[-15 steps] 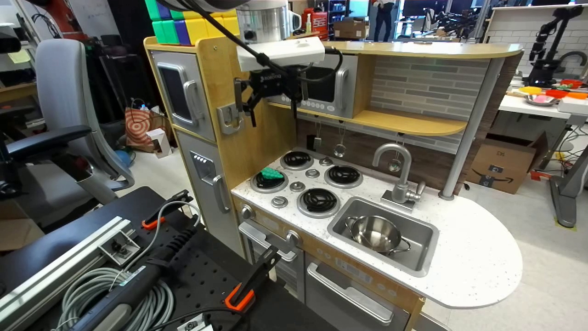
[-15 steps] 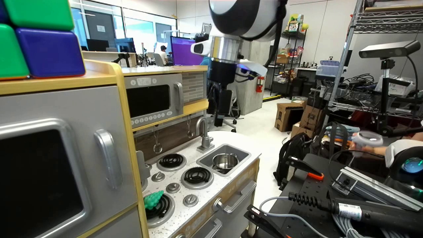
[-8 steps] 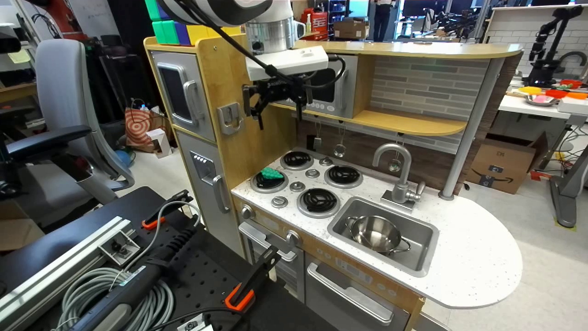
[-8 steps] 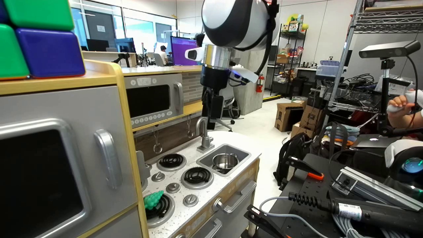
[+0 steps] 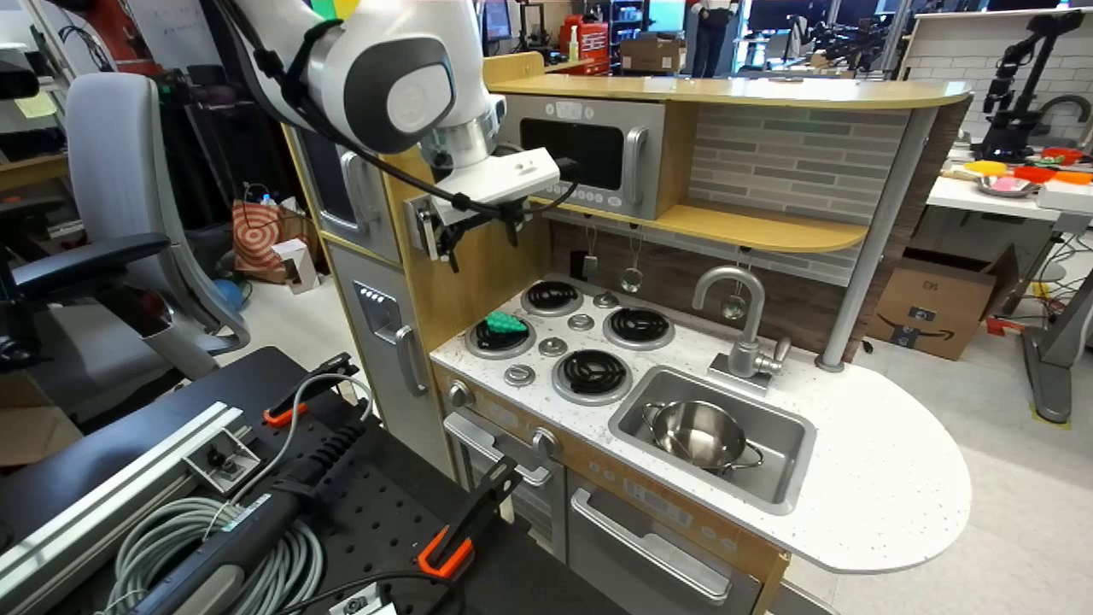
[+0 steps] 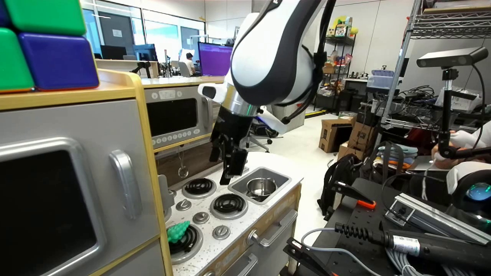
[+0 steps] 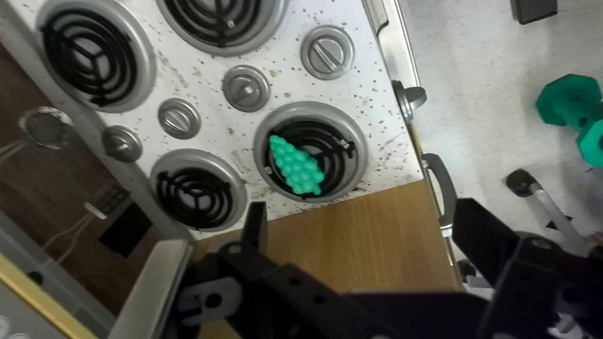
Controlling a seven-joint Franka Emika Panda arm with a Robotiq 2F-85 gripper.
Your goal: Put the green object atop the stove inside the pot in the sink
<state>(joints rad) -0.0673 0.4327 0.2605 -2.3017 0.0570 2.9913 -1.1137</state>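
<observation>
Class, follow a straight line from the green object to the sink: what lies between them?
Past the burner under the green object come a silver knob, then a second burner before the sink, as both exterior views show.

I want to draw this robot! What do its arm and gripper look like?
The arm is white and rounded, with dark curved patches and a shiny silver band near its end. A black cable runs along it. The gripper is mostly black, with jointed links and two blocky fingers.
</observation>
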